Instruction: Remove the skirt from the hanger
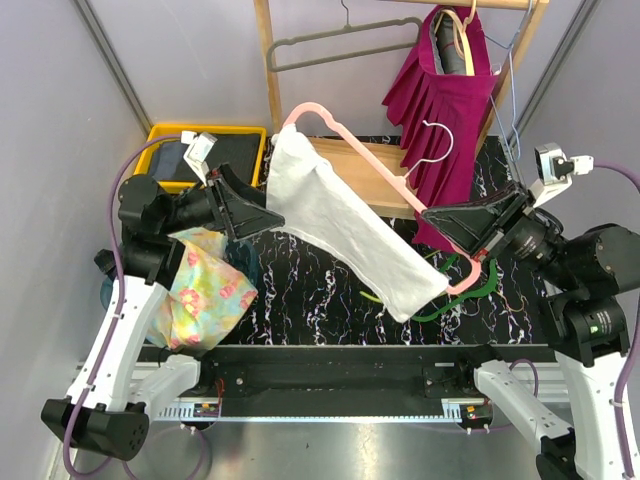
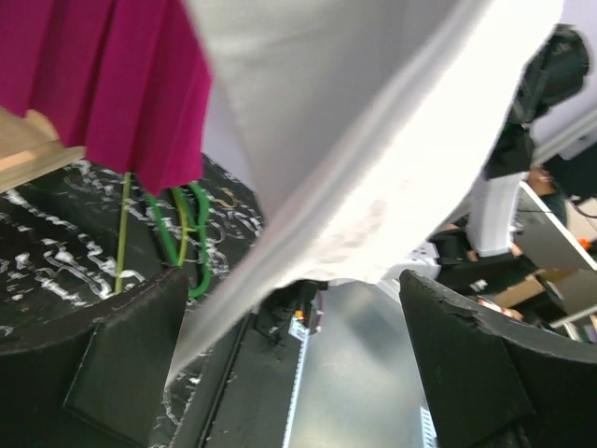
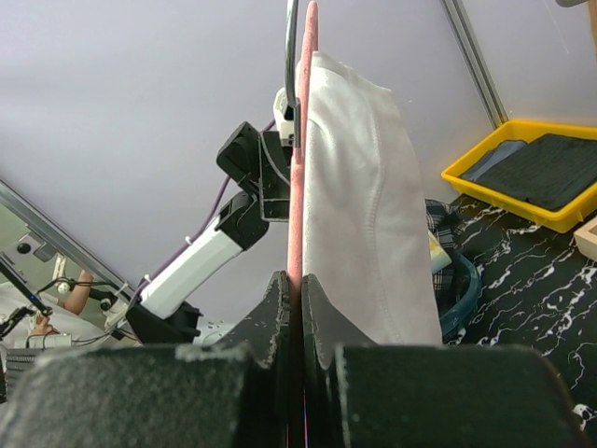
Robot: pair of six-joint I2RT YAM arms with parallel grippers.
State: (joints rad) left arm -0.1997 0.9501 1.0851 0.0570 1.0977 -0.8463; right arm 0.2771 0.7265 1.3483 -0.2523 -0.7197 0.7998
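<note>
Near edge: a crumpled floral cloth in pink, yellow and green (image 1: 205,295) lay on the left of the black white-veined tabletop (image 1: 310,290). A few thin green wire hangers (image 1: 440,308) lay on the right side.

Above the table's middle: the white fabric skirt (image 1: 340,220) hung in mid-air, still on the pink plastic hanger (image 3: 298,187). It ran on a slant from upper left down to lower right. Its waist end was high beside the left arm and its lower corner dropped toward the green hangers.

Right gripper (image 1: 445,225): claw pinched tight on the pink hanger's bar, with the skirt draped just past the fingertips.

Left gripper (image 1: 262,212): claw spread fully wide at the skirt's upper end. The left wrist view showed white fabric hanging between the two fingers. Whether either finger touched the cloth could not be told.

Further back, left: a yellow plastic tray (image 1: 160,130) held a dark folded cloth (image 1: 235,150).

Back centre: a pale wooden board (image 1: 375,165) sat behind the skirt.

Far back: a wooden garment rack (image 1: 268,70) carried an empty grey hanger (image 1: 340,45) and a magenta pleated garment (image 1: 445,100).
</note>
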